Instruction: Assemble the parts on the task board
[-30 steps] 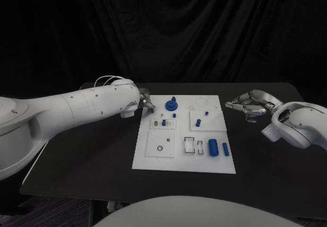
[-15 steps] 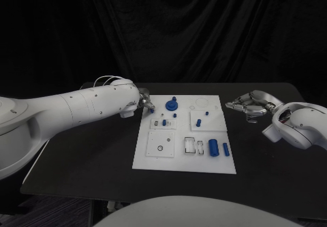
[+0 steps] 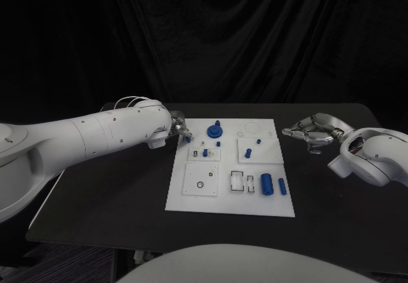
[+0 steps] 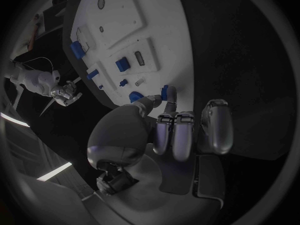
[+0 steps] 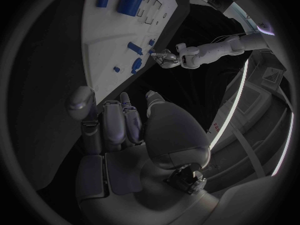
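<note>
Left hand (image 3: 180,130) sits at the far left corner of the task board (image 3: 200,200), fingers curled in. In the left wrist view a small blue part (image 4: 165,92) lies between the thumb tip and a fingertip at the board's edge; it appears pinched, though whether the hold is firm cannot be told.

On the board, moving rightward: a blue knob-shaped part (image 3: 213,130) stands near the far edge, small blue pegs (image 3: 205,152) stand in the middle blocks, and two blue cylinders (image 3: 266,183) lie beside open slots toward the near right corner.

Right hand (image 3: 309,131) hovers off the board's right edge, near its far corner, fingers loosely bent, holding nothing.

Judgement: the step in hand is seating the pinched part in a socket at the far left. Recommended: keep the part upright, align over the hole before descending, press straight down, release only once seated. Right hand should stay clear.
</note>
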Controlling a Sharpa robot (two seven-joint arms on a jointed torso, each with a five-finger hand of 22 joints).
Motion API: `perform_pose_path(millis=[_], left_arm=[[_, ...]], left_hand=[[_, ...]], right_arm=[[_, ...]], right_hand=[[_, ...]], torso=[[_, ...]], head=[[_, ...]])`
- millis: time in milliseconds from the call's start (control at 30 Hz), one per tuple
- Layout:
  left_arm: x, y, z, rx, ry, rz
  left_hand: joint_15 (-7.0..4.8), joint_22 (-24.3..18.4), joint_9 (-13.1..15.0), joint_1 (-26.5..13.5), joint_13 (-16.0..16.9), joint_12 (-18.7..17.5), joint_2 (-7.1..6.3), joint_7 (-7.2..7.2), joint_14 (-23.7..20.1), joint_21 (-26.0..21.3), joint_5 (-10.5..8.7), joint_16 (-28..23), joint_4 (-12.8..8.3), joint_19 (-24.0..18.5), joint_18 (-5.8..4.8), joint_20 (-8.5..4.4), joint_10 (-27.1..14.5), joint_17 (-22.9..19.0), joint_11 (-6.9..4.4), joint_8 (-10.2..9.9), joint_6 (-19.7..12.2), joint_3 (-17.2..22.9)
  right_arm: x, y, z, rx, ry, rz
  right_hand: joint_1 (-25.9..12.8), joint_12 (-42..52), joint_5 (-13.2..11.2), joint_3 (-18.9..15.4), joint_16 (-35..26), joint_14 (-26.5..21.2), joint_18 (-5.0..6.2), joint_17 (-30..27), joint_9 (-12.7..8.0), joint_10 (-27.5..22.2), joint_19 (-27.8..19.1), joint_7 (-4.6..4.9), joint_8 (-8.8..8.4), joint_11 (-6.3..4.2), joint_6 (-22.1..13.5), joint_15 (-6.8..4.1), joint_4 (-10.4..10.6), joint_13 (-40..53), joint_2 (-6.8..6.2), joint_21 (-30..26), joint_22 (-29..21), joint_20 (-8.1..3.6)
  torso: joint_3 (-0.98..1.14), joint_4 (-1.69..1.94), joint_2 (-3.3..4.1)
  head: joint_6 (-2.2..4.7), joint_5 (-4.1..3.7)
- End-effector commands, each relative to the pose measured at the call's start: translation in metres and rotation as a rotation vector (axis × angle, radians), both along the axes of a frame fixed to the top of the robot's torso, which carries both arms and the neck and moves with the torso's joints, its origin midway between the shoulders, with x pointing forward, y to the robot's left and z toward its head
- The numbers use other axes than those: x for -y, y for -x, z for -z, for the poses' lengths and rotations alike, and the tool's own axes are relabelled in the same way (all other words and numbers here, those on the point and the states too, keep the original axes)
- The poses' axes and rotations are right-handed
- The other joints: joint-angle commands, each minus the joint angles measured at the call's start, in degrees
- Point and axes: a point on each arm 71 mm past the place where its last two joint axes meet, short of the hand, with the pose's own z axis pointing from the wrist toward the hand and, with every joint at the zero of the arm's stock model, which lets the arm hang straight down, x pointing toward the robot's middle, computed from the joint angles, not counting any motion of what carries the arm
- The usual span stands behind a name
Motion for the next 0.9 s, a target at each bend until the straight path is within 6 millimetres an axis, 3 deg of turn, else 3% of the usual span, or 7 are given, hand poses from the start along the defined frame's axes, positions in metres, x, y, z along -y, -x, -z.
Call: perform_pose_path(millis=[33, 467, 900], left_arm=[[0.002, 0.002, -0.002, 0.031, 0.059, 0.001], [-0.009, 0.022, -0.008, 0.102, 0.113, -0.021], [-0.008, 0.048, -0.012, 0.087, 0.147, 0.004]], left_hand=[[0.06, 2.2, -0.1, -0.3, 15.1, 0.2, -0.56, -0.27, 5.9, 0.4, 0.19, 0.2, -3.4, 0.2, 0.86, -0.09, 6.0, 15.1, 0.28, 0.0, 0.7, 3.9], [-0.12, 2.2, -0.2, -1.5, 15.1, 0.2, -0.96, -0.51, 5.9, 0.3, -1.62, 0.2, -3.5, 0.3, 0.89, -0.25, 6.0, 15.1, 0.07, 0.1, 1.3, 4.7], [-0.14, 2.3, -0.2, -1.7, 15.1, 0.2, -0.92, -0.5, 5.9, 0.3, -1.85, 0.2, -3.4, 0.3, 0.89, -0.28, 6.0, 15.1, 0.07, 0.1, 1.3, 4.8]], right_arm=[[0.001, 0.001, 0.002, -0.019, 0.014, 0.002], [0.004, 0.003, 0.003, -0.026, 0.021, 0.006], [0.005, 0.004, 0.003, -0.027, 0.023, 0.008]], right_hand=[[0.5, -0.4, 0.3, -0.2, -0.3, -0.1, 0.73, -0.1, -0.1, -0.5, -0.6, 0.08, 0.01, -0.11, 0.4, 0.23, 0.0, 0.8, 0.31, -0.4, 1.3, 0.0], [0.5, -0.4, 0.3, -0.3, -0.4, -0.1, 0.75, -0.2, -0.1, -0.6, -0.6, 0.07, 0.04, -0.1, 0.5, 0.24, 0.0, 0.8, 0.32, -0.5, 1.2, 0.01], [0.5, -0.5, 0.3, -0.4, -0.5, -0.1, 0.77, -0.2, -0.1, -0.6, -0.7, 0.07, 0.06, -0.11, 0.5, 0.24, 0.0, 0.7, 0.32, -0.7, 1.2, 0.01]], torso=[[0.01, 0.0, 0.0], [0.0, 0.01, -0.01], [-0.02, 0.07, 0.04]], head=[[0.01, 0.05], [0.01, -0.12], [0.01, 0.13]])
